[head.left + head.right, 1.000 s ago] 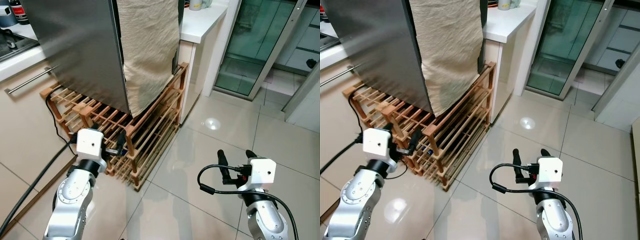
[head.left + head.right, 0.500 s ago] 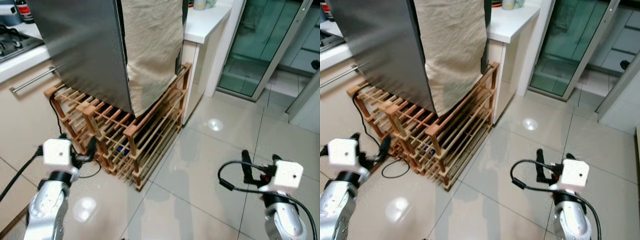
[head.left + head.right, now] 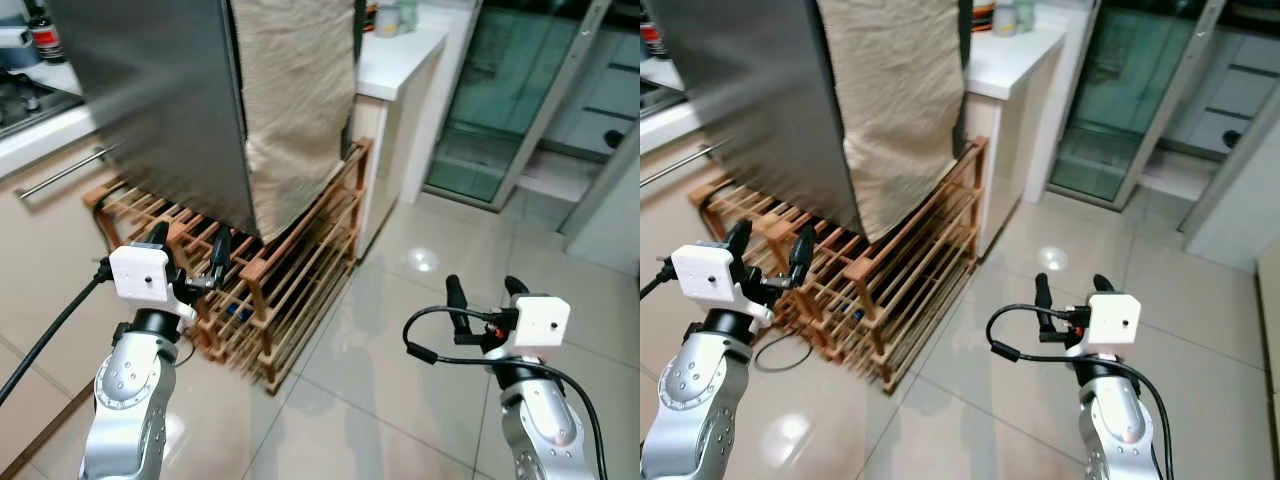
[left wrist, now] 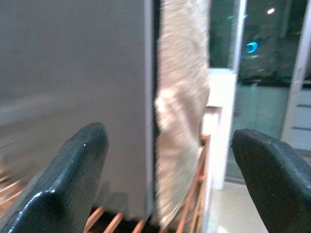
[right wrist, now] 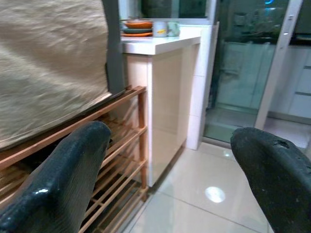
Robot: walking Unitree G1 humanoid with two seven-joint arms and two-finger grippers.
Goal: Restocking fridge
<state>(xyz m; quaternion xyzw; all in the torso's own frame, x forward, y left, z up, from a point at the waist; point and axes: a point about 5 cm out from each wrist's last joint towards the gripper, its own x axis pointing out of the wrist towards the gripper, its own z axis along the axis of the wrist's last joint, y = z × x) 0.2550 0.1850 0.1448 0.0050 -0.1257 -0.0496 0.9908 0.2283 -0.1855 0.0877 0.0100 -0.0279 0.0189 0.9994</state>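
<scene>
- Nearest, the left hand (image 3: 190, 262) is raised at the robot's left with its two black fingers (image 4: 73, 170) spread wide and nothing between them; it points toward the wooden rack.
- The right hand (image 3: 485, 297) hangs over the floor (image 3: 400, 400) on the robot's right, fingers likewise apart and empty, a black cable looping off its wrist.
- Compared with half a second ago, the left hand has come up and inward from low beside the rack to the rack's near left corner, while the right one has lifted slightly; the whole scene has also slid, so much of that is the head moving.
- The wooden rack (image 3: 290, 270) stands on the tiled floor, and a black cord trails along the floor past its left end.
- On the rack sits the fridge (image 3: 160, 100), its steel door facing the robot's left and looking closed (no handle can be made out), with a beige cloth (image 3: 295, 90) draped down the side toward the robot.
- Beyond it a white surface (image 3: 395, 55) butts against the fridge; dishes and a cup sit toward its far edge.
- Farthest back on the right is a glass door (image 3: 510, 90).
- My judgement: this is the approach step, with nothing to stock in either hand, so restocking has barely begun; the door must be opened first.
</scene>
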